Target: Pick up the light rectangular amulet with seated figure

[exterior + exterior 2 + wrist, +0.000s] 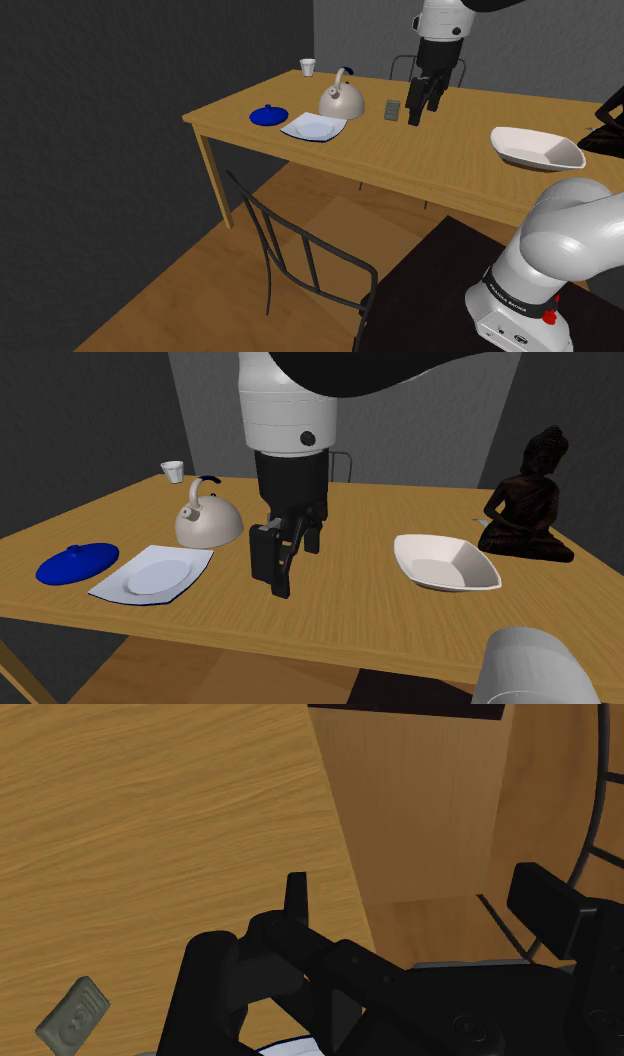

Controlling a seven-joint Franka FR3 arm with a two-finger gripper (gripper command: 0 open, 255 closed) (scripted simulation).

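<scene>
Grey amulet [392, 109]: on the wooden table [450, 165], between the kettle [340, 100] and the gripper [424, 110], untouched.
Gripper: well short of the amulet, high over the tabletop, fingers spread.
Arm: descends from above, hand tilted.
</scene>
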